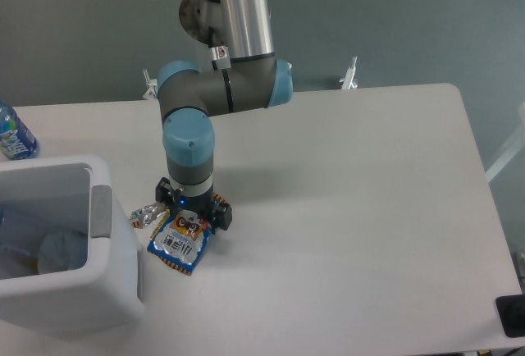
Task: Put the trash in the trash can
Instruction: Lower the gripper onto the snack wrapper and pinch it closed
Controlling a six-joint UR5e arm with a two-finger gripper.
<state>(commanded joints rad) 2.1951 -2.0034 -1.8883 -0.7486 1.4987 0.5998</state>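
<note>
Tabletop of matte white fills most of what we see, a rectangle with rounded corners, its far right corner curving off near the grey-green floor that surrounds it. Beyond the far edge we make out white metal brackets low on the floor. A small dark object sits at the table's near right edge; we cannot tell what it is.

Our UR5e arm, silver tube with blue-capped joints, reaches down from the top of the view to the left half of the table. Its gripper is set low over the upper end of the blue-orange snack packet, which lies flat on the tabletop. The black fingers stand spread, one on each side of the packet's top; we cannot tell whether they touch it. A blue light glows on the gripper body.

Just left of the packet, touching its upper corner, lies the small crumpled silver wrapper. Left of both stands the white trash can with its grey side panel facing the packet; inside we see a crushed clear bottle. At the table's far left edge stands an upright blue-labelled water bottle, well apart from the packet.
</note>
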